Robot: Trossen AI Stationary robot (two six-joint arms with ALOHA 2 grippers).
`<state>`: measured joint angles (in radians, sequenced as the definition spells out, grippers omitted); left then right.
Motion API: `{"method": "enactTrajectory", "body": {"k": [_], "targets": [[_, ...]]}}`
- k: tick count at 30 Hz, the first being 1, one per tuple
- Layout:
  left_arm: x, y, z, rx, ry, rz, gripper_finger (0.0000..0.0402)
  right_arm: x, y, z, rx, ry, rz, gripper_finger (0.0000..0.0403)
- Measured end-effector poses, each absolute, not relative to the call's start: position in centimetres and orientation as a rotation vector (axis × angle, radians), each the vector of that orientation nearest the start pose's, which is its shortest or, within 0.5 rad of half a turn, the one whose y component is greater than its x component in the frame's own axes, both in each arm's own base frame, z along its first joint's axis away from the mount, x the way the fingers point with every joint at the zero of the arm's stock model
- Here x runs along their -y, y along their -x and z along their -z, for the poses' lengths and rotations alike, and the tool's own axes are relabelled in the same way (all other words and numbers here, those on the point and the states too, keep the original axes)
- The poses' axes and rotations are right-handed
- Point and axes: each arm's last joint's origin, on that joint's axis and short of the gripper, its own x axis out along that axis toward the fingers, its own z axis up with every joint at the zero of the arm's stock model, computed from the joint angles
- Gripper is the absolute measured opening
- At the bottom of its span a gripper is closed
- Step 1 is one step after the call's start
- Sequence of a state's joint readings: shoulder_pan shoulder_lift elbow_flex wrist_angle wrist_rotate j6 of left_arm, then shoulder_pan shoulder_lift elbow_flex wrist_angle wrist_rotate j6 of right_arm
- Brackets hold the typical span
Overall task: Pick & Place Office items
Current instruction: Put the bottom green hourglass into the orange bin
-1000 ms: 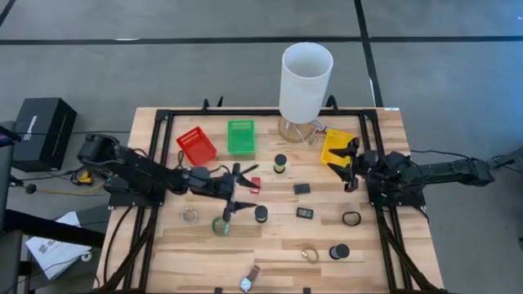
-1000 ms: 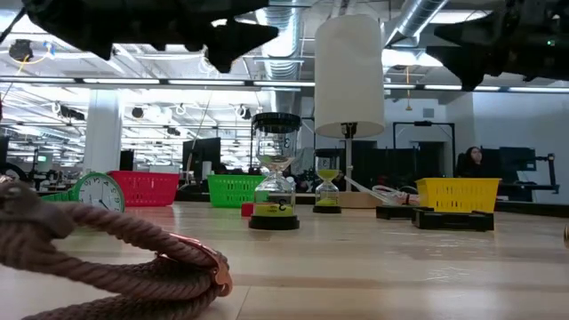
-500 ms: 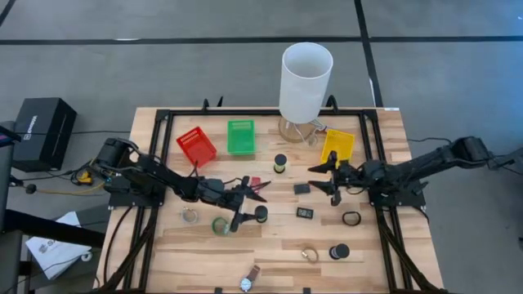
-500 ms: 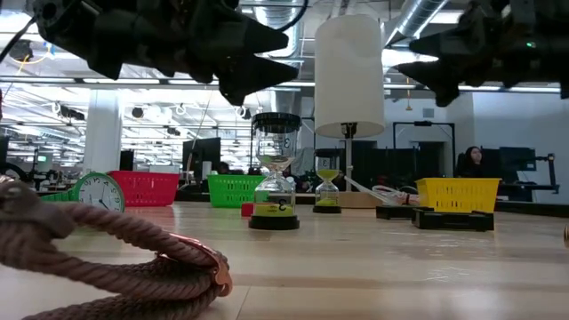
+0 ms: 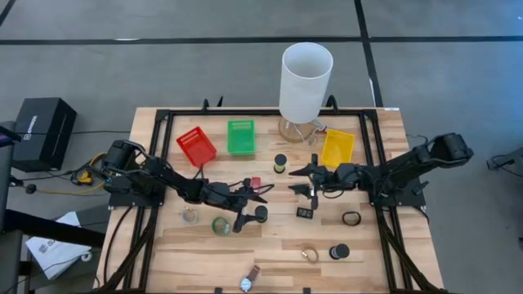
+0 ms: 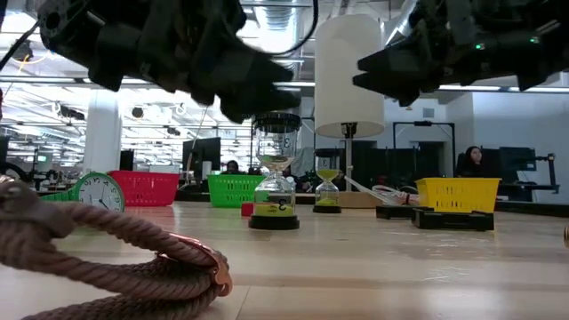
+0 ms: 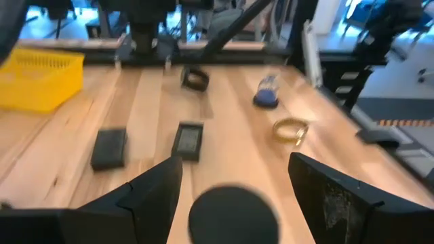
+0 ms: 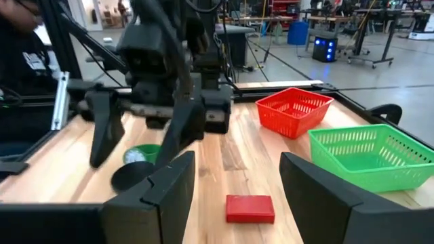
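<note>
The office items lie spread over the wooden table. My left gripper (image 5: 252, 210) is open above a black cylinder (image 5: 261, 213). In the left wrist view that cylinder's top (image 7: 234, 210) shows between the two fingers. My right gripper (image 5: 302, 184) is open, hovering over a small black block (image 5: 302, 189); the red block (image 8: 249, 208) lies ahead of its fingers. A second black block (image 5: 305, 212), green clock, clear disc (image 5: 189, 216), black ring (image 5: 351, 218), gold ring (image 5: 310, 255), wristwatch (image 5: 248, 280) and two more black cylinders (image 5: 280, 162) (image 5: 339, 251) rest flat on the table.
The red bin (image 5: 196, 146), green bin (image 5: 240, 136) and yellow bin (image 5: 337, 147) stand along the far side, with the tall white cylinder (image 5: 306, 80) behind them. A black frame (image 5: 159, 155) borders the table. The two grippers are close together mid-table. A person (image 6: 468, 162) sits in the room beyond.
My right arm has reached out from the yellow bin toward the table's left and now hangs over the small black block. My left gripper has moved toward the right and slightly nearer, over the black cylinder, and has turned. No item has moved.
</note>
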<state>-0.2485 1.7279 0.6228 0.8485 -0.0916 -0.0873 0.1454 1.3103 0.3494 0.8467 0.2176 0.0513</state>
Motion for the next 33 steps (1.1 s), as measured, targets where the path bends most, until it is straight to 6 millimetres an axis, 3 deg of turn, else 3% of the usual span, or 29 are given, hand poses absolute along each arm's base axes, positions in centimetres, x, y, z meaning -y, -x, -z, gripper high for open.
{"method": "enactTrajectory", "body": {"k": [6,19,25,28,33], "targets": [[7.6,-31.1,-13.8,-0.289,0.061,0.13,0.0267,-2.1,-24.8,-18.1,-0.12,-0.023,0.11,0.0208],[7.6,-31.2,-13.3,-0.291,0.063,0.118,0.0267,-0.8,-24.9,-18.3,-0.116,-0.025,0.158,0.0207],[7.5,-30.9,-11.7,-0.38,0.038,0.094,0.0267,-0.4,-24.9,-18.3,-0.115,-0.026,0.173,0.0207],[7.5,-31.2,-12.8,-0.314,0.051,0.092,0.0267,-0.3,-24.9,-18.3,-0.115,-0.027,0.176,0.0207],[7.4,-31.1,-13.0,-0.313,0.045,0.055,0.0267,-0.3,-24.9,-18.3,-0.115,-0.027,0.176,0.0207]]}}
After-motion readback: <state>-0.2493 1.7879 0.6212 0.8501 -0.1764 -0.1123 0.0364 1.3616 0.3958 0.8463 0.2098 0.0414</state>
